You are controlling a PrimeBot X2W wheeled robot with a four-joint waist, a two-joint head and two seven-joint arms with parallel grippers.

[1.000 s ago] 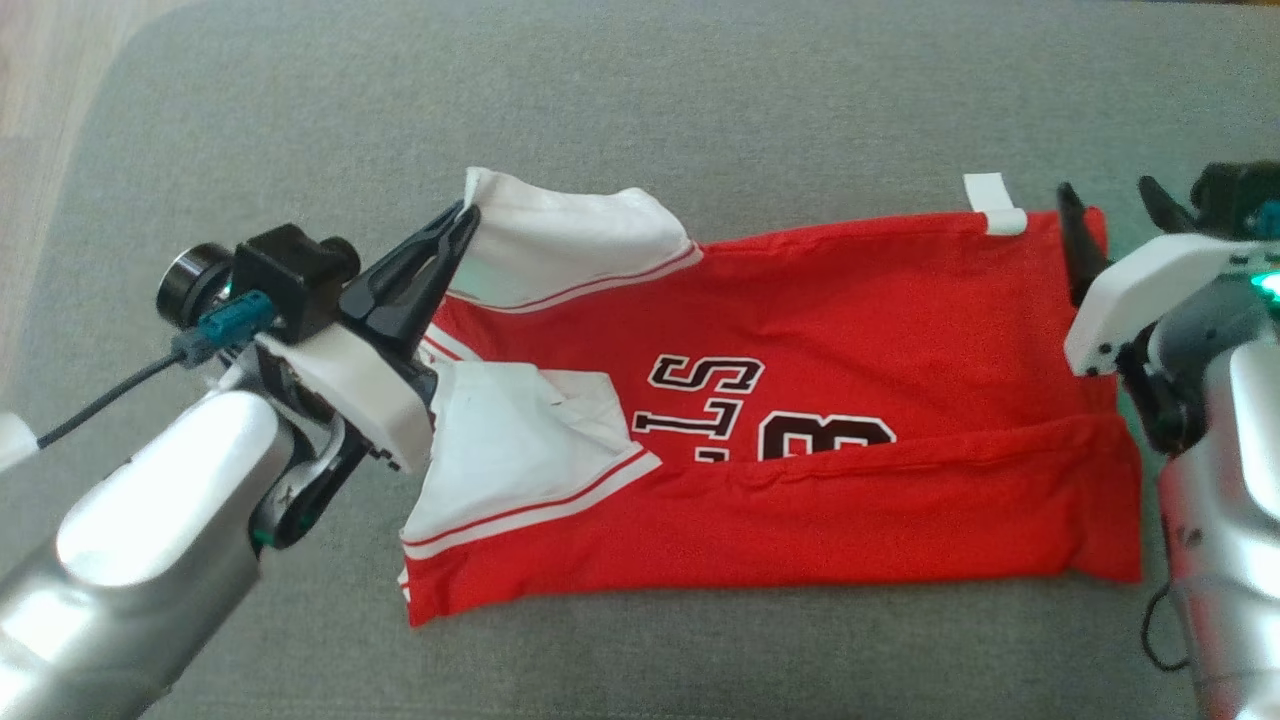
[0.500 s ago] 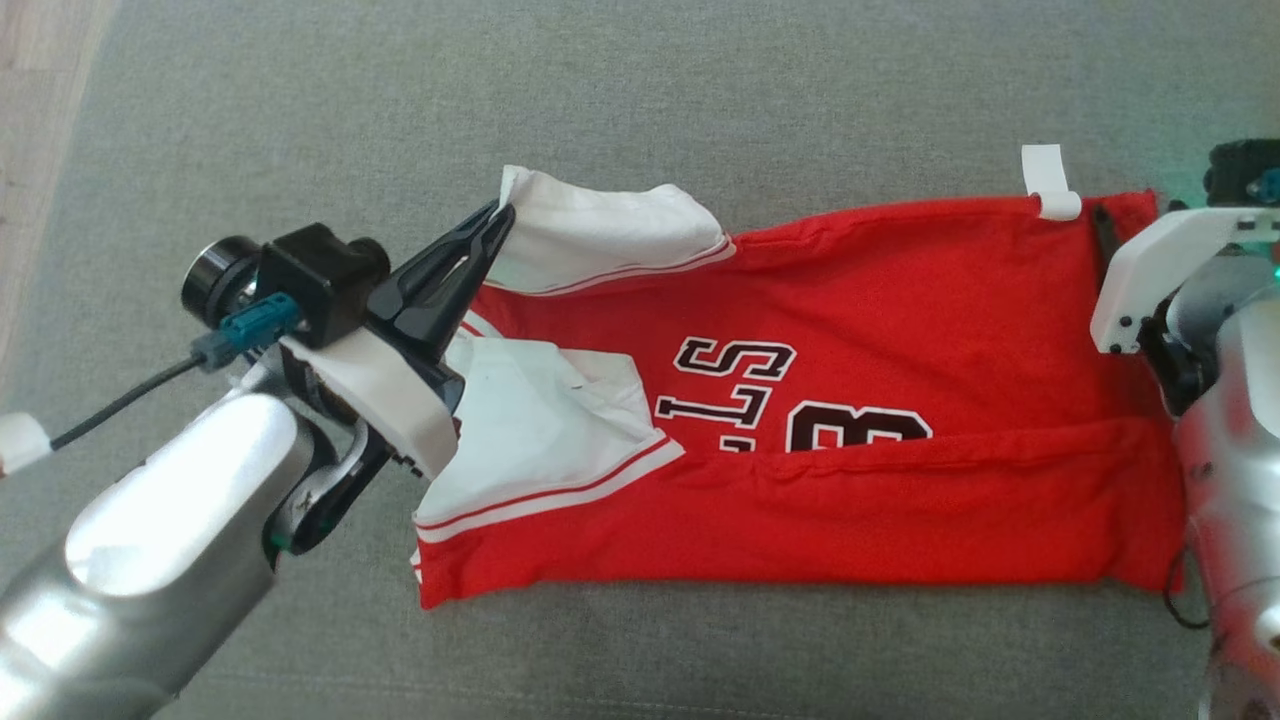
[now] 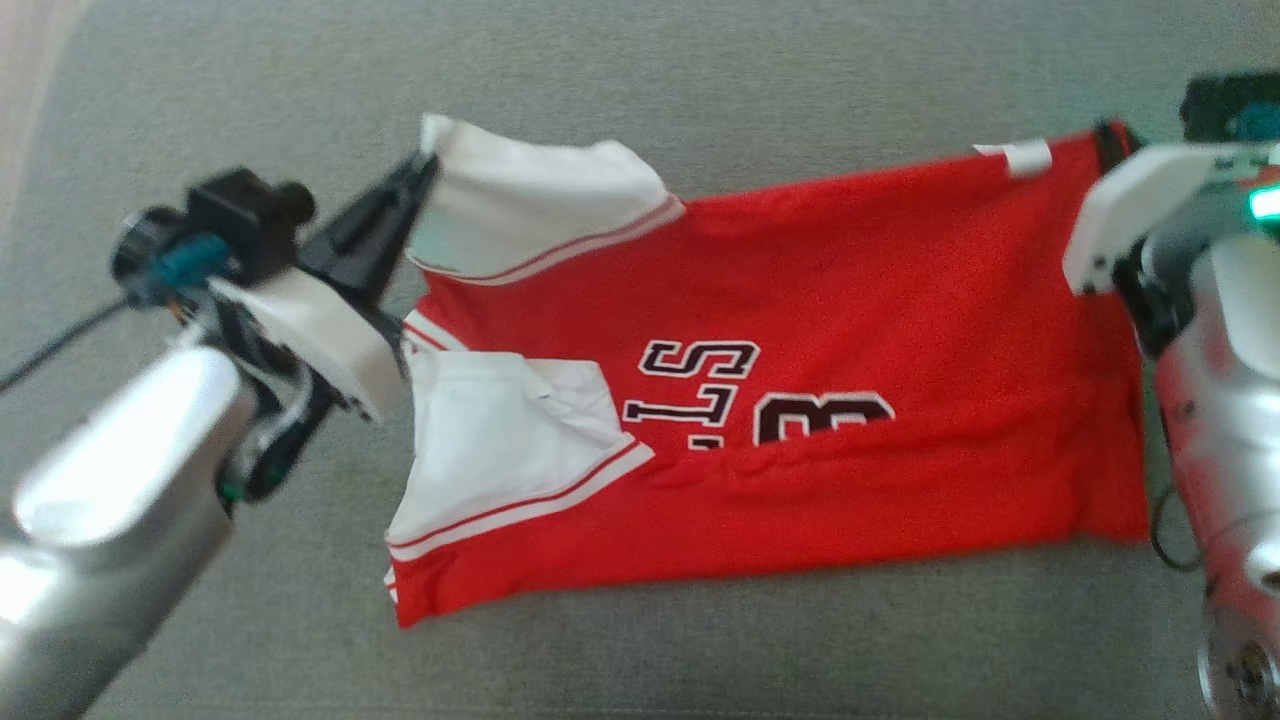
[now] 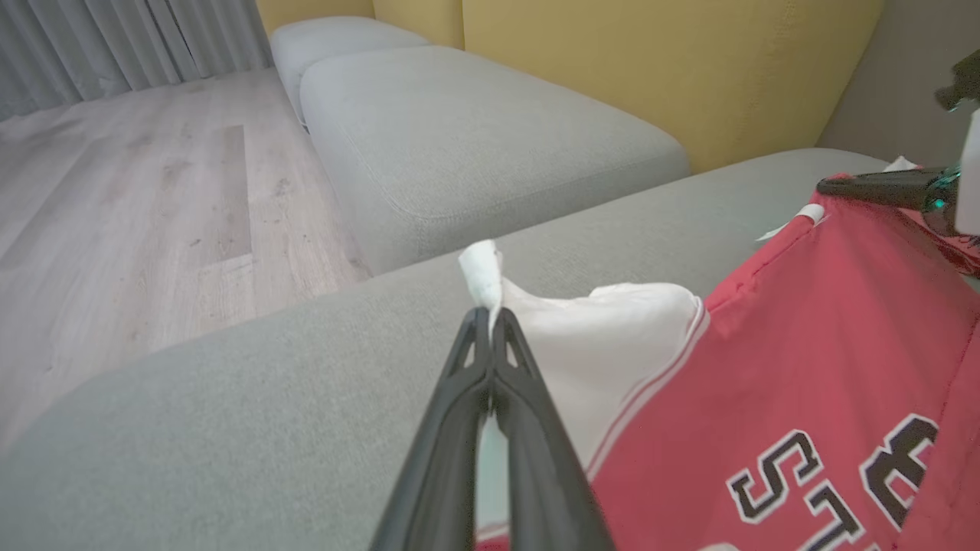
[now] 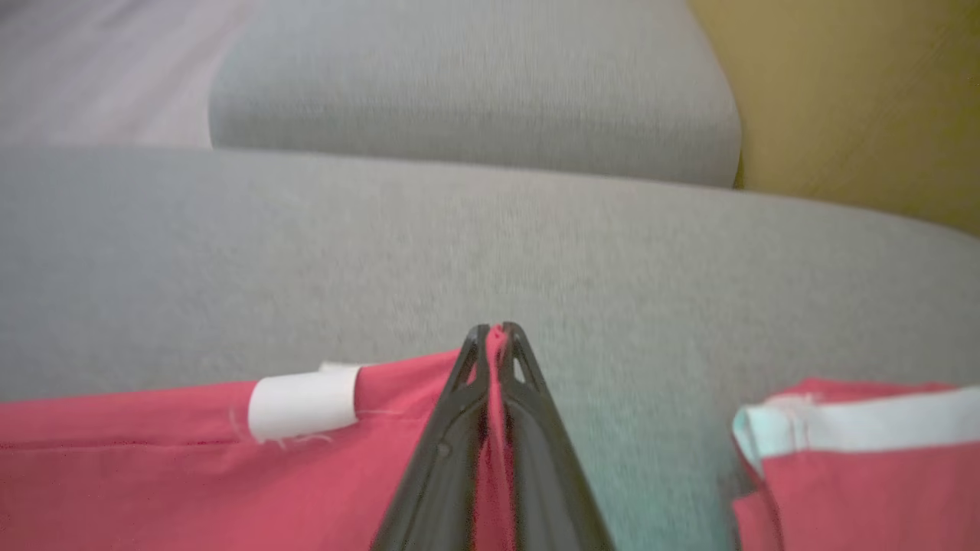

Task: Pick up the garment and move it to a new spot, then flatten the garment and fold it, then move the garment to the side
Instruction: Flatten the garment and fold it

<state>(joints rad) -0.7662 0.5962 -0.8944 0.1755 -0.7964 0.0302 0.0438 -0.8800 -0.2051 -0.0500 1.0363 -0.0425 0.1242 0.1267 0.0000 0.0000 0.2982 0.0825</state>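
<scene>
The garment (image 3: pixel 800 300) is a red jersey with white sleeves and black lettering, spread sideways on a grey cushion (image 3: pixel 640 70). My left gripper (image 3: pixel 425 165) is shut on the far white sleeve's tip (image 4: pixel 482 279), lifting it off the cushion. My right gripper (image 3: pixel 1105 135) is shut on the red hem at the far right corner (image 5: pixel 496 340), beside a small white tag (image 5: pixel 302 403). The near edge of the garment is folded up over the lower part of the lettering. The garment (image 4: pixel 804 367) rises toward the right gripper in the left wrist view.
A second grey cushion (image 4: pixel 475 130) lies beyond the one I work on, with a yellow backrest (image 4: pixel 651 53) behind. Pale wooden floor (image 4: pixel 130 207) lies off the cushion's left end.
My right gripper has closed on the garment's far right hem corner. Both far corners sit about as high as before. The camera has shifted between frames.
</scene>
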